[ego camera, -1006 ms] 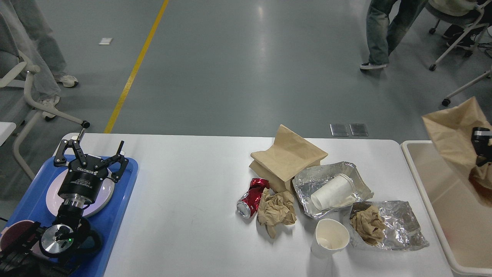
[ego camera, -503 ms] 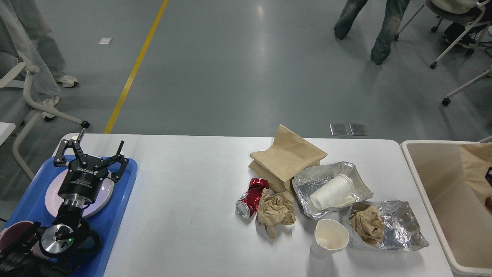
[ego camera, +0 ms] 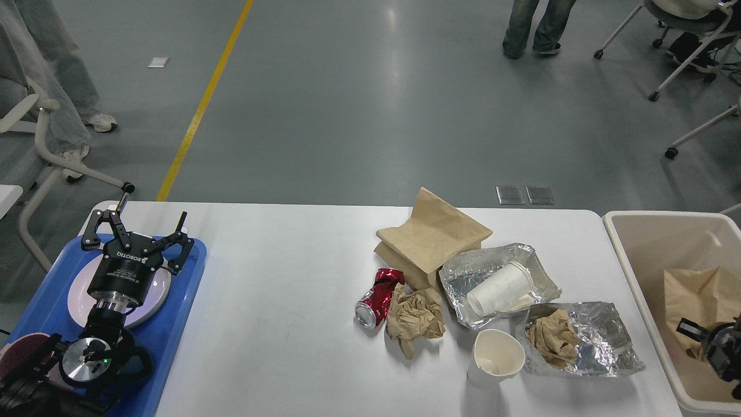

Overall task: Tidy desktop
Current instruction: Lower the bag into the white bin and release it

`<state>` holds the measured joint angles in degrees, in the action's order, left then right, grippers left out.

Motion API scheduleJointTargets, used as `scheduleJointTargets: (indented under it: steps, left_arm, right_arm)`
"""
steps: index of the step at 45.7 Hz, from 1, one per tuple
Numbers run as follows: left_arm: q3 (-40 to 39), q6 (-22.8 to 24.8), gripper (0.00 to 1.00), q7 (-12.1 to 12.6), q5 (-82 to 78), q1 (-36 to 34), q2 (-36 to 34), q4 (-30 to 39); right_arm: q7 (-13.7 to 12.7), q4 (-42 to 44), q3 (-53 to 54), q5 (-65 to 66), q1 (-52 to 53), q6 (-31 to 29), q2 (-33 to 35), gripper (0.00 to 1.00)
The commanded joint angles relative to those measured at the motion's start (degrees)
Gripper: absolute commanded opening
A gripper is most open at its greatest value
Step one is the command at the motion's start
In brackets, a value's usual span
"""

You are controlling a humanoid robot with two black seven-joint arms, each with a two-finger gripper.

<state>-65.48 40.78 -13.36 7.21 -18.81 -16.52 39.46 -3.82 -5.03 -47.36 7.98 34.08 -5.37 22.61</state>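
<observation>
Tray (ego camera: 191, 272) lies on the desktop (ego camera: 289, 324) at left, litter right, bin (ego camera: 637, 278) beyond its right edge

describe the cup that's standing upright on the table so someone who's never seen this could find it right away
On the large white tabletop, look at the litter cluster right of centre. At its near edge stands a white paper cup, mouth up, beside a crumpled foil tray. The other white cup lies on its side.

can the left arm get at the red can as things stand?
Probably yes: bare desktop lies between the open left claw, over the blue tray, and the red can. Crumpled paper touches only its far side.
</observation>
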Motion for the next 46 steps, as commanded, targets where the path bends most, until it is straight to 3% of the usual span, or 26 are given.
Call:
scheduleJointTargets:
  steps: [1, 25, 27, 30, 46]
  left_arm:
    - [0.0, 0.0, 0.96, 0.0, 0.0, 0.0, 0.0, 0.0]
    - [0.0, -0.1, 0.96, 0.0, 0.0, 0.0, 0.0, 0.0]
    - [0.0, -0.1, 0.96, 0.0, 0.0, 0.0, 0.0, 0.0]
    - [0.0, -0.1, 0.96, 0.0, 0.0, 0.0, 0.0, 0.0]
    - [0.0, -0.1, 0.96, 0.0, 0.0, 0.0, 0.0, 0.0]
  right_arm:
    - [-0.9, 0.5, 0.2, 0.0, -1.6, 2.9, -0.7, 0.00]
    - [-0.9, 0.3, 0.0, 0.0, -3.6, 3.1, -0.9, 0.02]
    - [-0.8, 0.6, 0.0, 0.0, -3.9, 3.4, -0.9, 0.37]
    - [-0.2, 0.7, -0.1, 0.1, -3.8, 4.3, -0.9, 0.97]
    - [-0.2, 0.5, -0.2, 0.1, -3.6, 4.3, -0.6, 1.00]
